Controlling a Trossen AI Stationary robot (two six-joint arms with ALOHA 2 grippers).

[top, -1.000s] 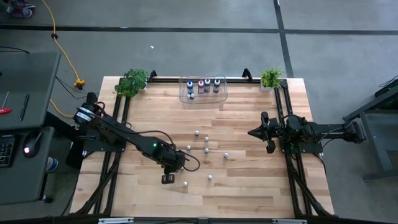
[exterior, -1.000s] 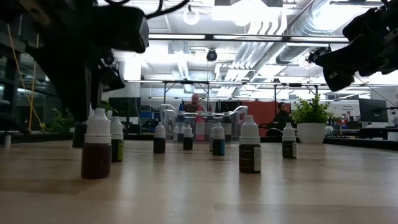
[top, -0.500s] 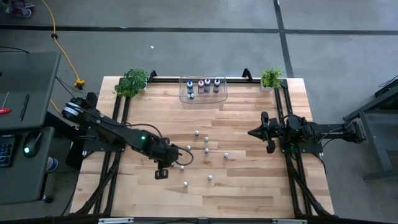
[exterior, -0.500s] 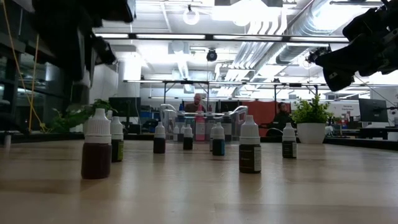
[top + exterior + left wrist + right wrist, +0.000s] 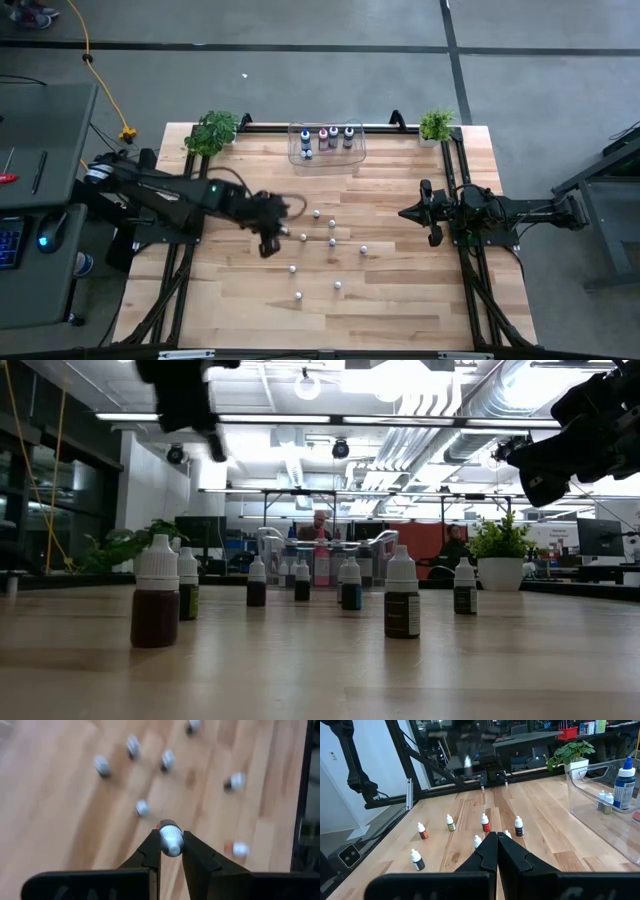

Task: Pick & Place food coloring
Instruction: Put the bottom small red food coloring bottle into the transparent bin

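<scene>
At the left, the left gripper is raised above the table and is clenched on one small bottle, which is pinched by its white cap between the two fingers. In the low view the gripper hangs high over the standing bottles. The lift is judged to be for clearance, so that the held bottle passes over the others on its way to the bin at the table's far edge, where the larger bottles are already kept.

In the middle, the remaining small bottles stand upright and scattered on the wood, well apart from one another, presumably waiting to be taken one by one.

At the right, the right gripper is parked over the table's right side with its fingers pressed together on nothing; it is judged to be waiting.

Against the view a second earlier, the left gripper has been moved from the near edge of the cluster up and back toward the bin, and the near left bottle is no longer overshadowed by it.
</scene>
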